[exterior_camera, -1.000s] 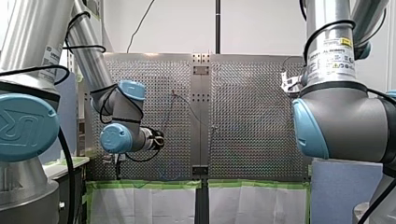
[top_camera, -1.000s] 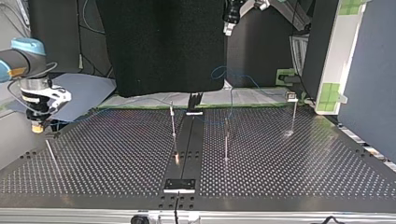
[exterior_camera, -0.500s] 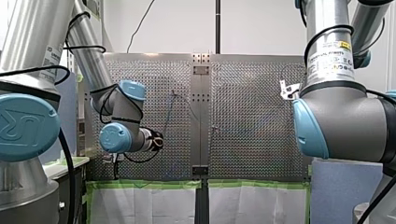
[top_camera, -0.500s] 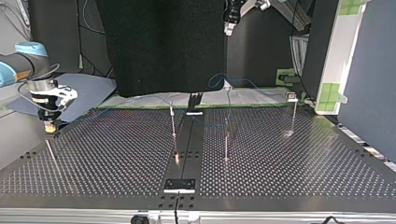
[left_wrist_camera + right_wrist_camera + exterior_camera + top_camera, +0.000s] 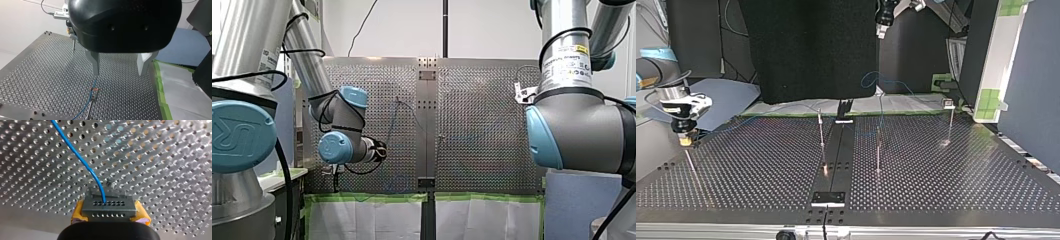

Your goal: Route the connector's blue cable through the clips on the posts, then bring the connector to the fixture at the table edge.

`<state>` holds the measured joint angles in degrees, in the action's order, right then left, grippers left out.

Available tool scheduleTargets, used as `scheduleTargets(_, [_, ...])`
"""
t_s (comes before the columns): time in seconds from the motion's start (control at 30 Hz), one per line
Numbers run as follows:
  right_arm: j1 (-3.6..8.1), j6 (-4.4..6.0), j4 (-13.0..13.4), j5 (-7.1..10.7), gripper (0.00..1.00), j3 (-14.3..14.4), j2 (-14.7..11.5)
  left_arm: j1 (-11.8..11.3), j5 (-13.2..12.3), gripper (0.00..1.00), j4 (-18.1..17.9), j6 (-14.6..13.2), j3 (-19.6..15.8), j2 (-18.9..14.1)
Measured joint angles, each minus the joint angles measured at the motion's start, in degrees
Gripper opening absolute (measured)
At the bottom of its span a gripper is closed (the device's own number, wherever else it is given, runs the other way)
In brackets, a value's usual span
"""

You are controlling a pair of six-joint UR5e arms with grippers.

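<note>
- Since half a second back, right gripper (image 5: 684, 140) has dropped a touch and shifted toward the top view's left. The slack loop of cable (image 5: 875, 80) at the far edge has changed shape slightly. No visible change on the left arm.
- Grip: yellow pads (image 5: 77, 214) are clamped on connector (image 5: 108, 206). The cable leaves its face and runs off over the table (image 5: 175, 170).
- Location: connector sits just above the table at the top view's left corner, near the leaning post (image 5: 690, 167).
- Other side: left gripper (image 5: 119, 73) has its fingers spread wide with nothing between them. It hangs high over another post, with cable running alongside that one.
- Step, as judged: routing is still in hand. The cable drapes past the middle posts (image 5: 821, 131); whether it is seated in any clip is too small to tell.
- Next move likely needs:
  - steady tension on the line
  - lowering the cable into the nearby post's clip
  - carrying the connector to the fixture; can't tell which edge piece that is
</note>
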<state>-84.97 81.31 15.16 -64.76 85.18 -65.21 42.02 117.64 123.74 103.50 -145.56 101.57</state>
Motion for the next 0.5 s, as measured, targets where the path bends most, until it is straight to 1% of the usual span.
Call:
scheduleTargets(0.13, [0.93,0.92,0.3,2.07,0.0,-0.2,0.3,-0.1,0.0,1.0,0.1,-0.1,0.0,0.0])
scheduleTargets(0.2, [1.24,1.05,0.3,2.94,0.0,-0.2,0.6,-0.2,0.0,1.0,0.1,-0.2,0.0,0.0])
scheduleTargets(0.3, [1.61,0.87,0.4,4.03,0.0,-0.2,1.6,-0.2,0.0,1.0,0.1,-0.2,0.0,0.0])
scheduleTargets(0.5, [1.76,0.51,1.0,4.43,0.0,-0.2,2.5,-0.3,0.0,1.0,0.1,-0.4,0.0,0.0])
